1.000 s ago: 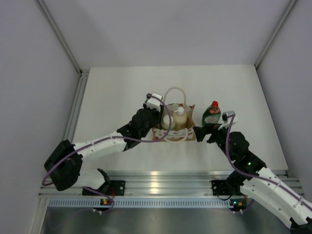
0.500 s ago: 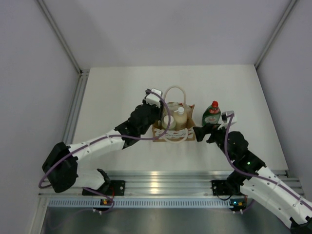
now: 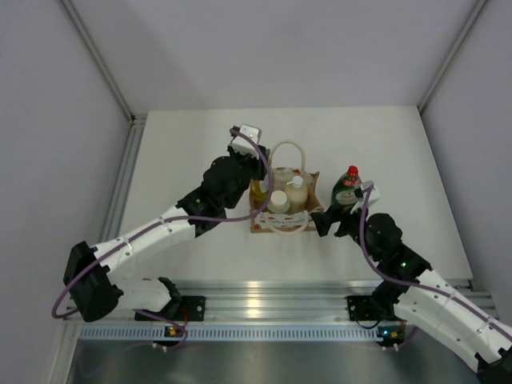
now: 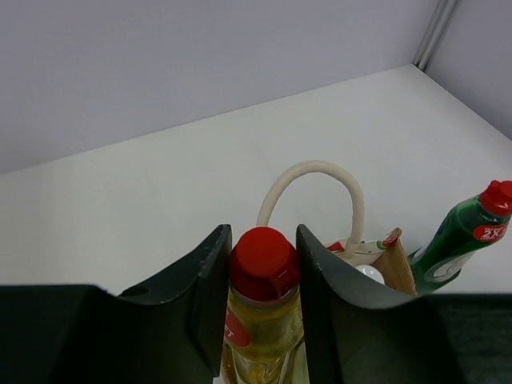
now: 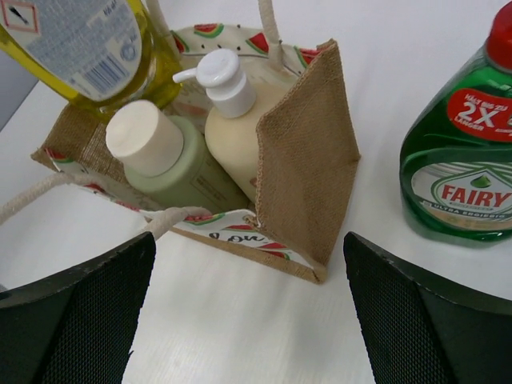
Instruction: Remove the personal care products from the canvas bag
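1. Top view: the bag [image 3: 310, 181] stands near the middle of the table [image 3: 192, 152], one rope handle [image 3: 286, 146] arched at its 12 o'clock side.
2. Left gripper [image 3: 254, 178] at the bag's 10 o'clock corner. Fingers clamped on the neck of the yellow bottle [image 4: 264, 320], just under its red cap.
3. The yellow bottle hangs roughly upright at that corner. I cannot tell whether its base has cleared the rim.
4. In the bag: grey-green bottle [image 5: 188, 172] upright, cream bottle [image 5: 232, 128] touching it at its 1 o'clock in the top view.
5. Green bottle [image 3: 347, 189] upright on the table, just beside the bag at 3 o'clock.
6. Right gripper [image 3: 326, 218] low at the bag's 4 o'clock, jaws spread wide, holding nothing.
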{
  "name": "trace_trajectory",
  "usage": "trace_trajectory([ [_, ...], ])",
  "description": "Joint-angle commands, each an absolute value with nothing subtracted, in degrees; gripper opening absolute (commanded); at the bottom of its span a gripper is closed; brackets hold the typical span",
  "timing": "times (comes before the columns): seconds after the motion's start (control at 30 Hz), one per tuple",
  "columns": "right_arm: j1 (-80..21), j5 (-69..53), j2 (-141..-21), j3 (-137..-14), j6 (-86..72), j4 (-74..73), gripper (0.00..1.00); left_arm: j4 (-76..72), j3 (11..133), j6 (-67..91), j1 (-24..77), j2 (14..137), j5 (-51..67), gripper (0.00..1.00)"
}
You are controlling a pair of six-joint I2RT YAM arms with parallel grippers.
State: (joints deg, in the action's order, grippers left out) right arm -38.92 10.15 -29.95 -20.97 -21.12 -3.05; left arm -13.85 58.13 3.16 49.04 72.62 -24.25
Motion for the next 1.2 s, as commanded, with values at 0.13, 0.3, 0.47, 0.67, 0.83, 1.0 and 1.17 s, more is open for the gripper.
trace_trajectory([
  [0.13, -39.6, 6.2, -33.6, -21.2, -19.9, 1.6, 0.96, -16.4, 70.0, 1.1, 49.5, 69.3, -28.1, 0.0],
  [0.3, -39.7, 6.0, -33.7, -20.9, -19.6, 2.0, 0.96, -14.1, 73.7, -0.8, 49.5, 68.9, -31.7, 0.0],
  [0.47, -39.6, 5.7, -33.7, -20.8, -19.6, 2.2, 0.96, -12.1, 76.5, -3.2, 49.4, 68.8, -35.1, 0.0],
  [0.67, -39.6, 5.4, -34.1, -21.1, -19.5, 2.2, 0.96, -12.0, 77.2, -6.1, 48.0, 68.5, -37.8, 0.0],
  [0.83, -39.7, 5.0, -33.7, -21.1, -19.5, 2.2, 0.96, -12.3, 75.6, -4.8, 43.2, 67.9, -37.0, 0.0],
  [1.0, -39.6, 4.1, -32.9, -21.0, -19.3, 2.1, 0.96, -14.6, 73.3, -2.0, 37.0, 68.7, -33.3, 0.0],
  [1.17, -39.6, 3.3, -31.6, -21.0, -19.3, 2.1, 0.96, -19.1, 70.9, 2.0, 29.5, 70.7, -30.8, 0.0],
])
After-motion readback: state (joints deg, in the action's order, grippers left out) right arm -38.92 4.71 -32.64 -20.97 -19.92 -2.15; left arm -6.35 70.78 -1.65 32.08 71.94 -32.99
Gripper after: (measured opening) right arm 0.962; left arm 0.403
